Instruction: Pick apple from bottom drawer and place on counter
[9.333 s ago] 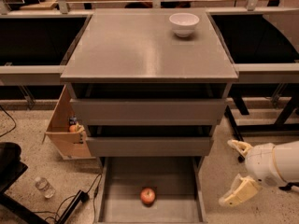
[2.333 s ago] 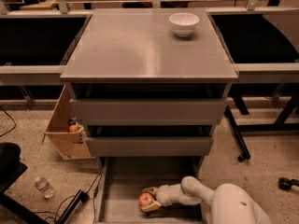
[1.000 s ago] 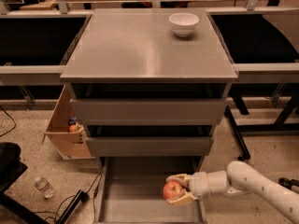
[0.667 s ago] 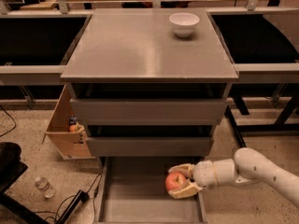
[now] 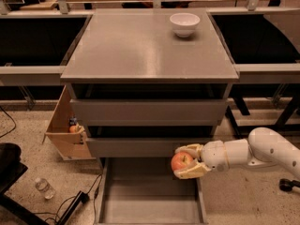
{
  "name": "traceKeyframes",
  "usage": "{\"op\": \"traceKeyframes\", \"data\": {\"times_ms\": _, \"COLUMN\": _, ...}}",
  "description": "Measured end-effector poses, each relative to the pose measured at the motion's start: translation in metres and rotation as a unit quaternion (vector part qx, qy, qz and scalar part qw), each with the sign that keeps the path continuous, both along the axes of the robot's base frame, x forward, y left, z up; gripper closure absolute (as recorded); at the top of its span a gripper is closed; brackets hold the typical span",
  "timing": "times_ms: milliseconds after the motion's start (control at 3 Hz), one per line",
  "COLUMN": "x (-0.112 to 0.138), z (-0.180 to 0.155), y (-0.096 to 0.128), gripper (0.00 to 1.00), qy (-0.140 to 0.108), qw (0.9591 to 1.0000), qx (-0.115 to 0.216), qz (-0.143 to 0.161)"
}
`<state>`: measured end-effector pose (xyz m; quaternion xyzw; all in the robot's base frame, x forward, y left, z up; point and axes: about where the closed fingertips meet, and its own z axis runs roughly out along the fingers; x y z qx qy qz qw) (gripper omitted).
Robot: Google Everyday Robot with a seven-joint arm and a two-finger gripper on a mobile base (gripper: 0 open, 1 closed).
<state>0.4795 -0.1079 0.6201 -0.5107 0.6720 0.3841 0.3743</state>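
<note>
Counter (image 5: 140, 50) sheen; bright pincer (image 5: 186, 162) above bottom drawer (image 5: 150, 196)
</note>
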Motion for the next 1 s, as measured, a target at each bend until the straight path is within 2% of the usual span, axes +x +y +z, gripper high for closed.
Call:
{"op": "traceKeyframes", "data": {"times_ms": 667, "x": 0.001, "z": 0.010, "y": 0.004, "gripper": 1.00, "qy": -0.002, "qw": 1.0000, "qx": -0.008, "qz": 0.002}}
{"op": "traceKeyframes", "data": {"times_ms": 1000, "x": 0.005, "z": 0.055, "y": 0.018, "gripper": 1.00, "qy": -0.008, "qw": 0.9993, "qx": -0.035, "qz": -0.009}}
